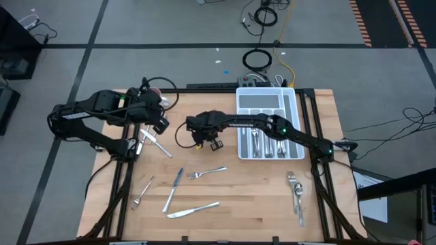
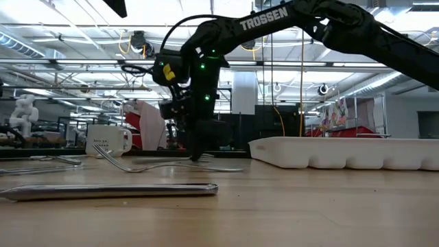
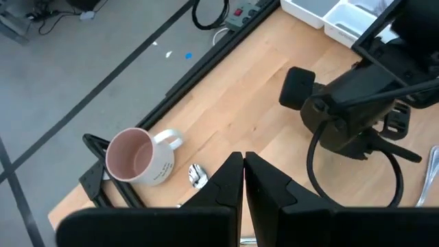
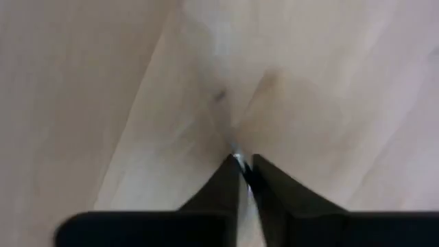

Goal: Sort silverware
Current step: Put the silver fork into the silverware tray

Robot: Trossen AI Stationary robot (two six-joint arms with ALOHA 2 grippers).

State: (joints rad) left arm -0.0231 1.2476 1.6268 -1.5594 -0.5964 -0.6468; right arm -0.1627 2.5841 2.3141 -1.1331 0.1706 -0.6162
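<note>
On the left side of the table we keep our left gripper lifted above the wood with its fingers pressed together on nothing, close to the pink-lined mug and a spoon bowl beside it. Loose silverware lies across the middle: a small fork, a knife, another knife and a fork. Just above these, our right gripper is down at the tabletop, fingers nearly together with a sliver of shiny metal between the tips; what piece it is we cannot tell. Farther right, the white tray holds sorted pieces, and a fork and spoon lie near the right edge.
</note>
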